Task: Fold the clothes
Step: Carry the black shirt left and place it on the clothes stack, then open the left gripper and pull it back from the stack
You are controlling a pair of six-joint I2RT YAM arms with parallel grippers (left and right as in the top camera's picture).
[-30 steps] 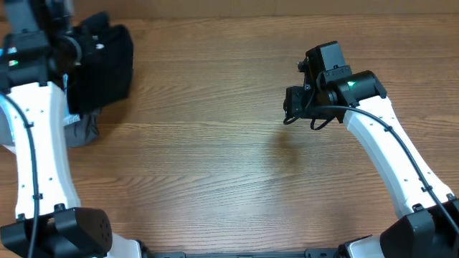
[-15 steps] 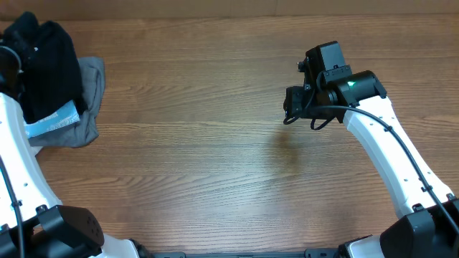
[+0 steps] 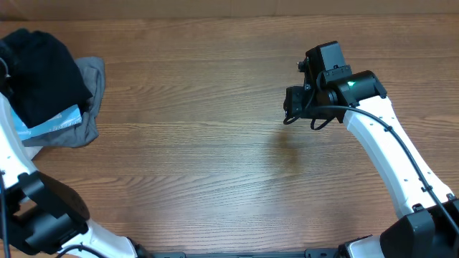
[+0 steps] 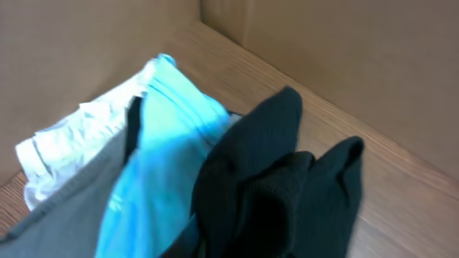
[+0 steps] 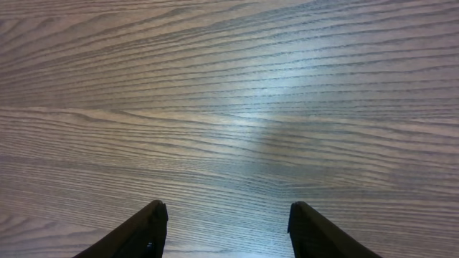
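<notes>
A pile of clothes lies at the far left of the table. A black garment [image 3: 43,72] is on top, over a grey garment [image 3: 92,86] and a light blue one [image 3: 54,122]. In the left wrist view the black garment [image 4: 280,186] bunches up right at my left jaws and hides them. The light blue garment [image 4: 165,150], a white one [image 4: 72,143] and the grey one [image 4: 64,215] lie beside it. My left gripper itself is out of the overhead view. My right gripper [image 3: 292,107] [image 5: 226,211] is open and empty above bare wood.
The wooden table [image 3: 215,158] spreads between the pile and the right arm. Brown cardboard walls [image 4: 344,50] stand behind the pile at the table's far left corner. The white link of my left arm [image 3: 11,143] runs along the left edge.
The black garment moved left from beside the pile onto the top of it, along with my left arm, which has swung out past the left edge. The right arm has not moved.
</notes>
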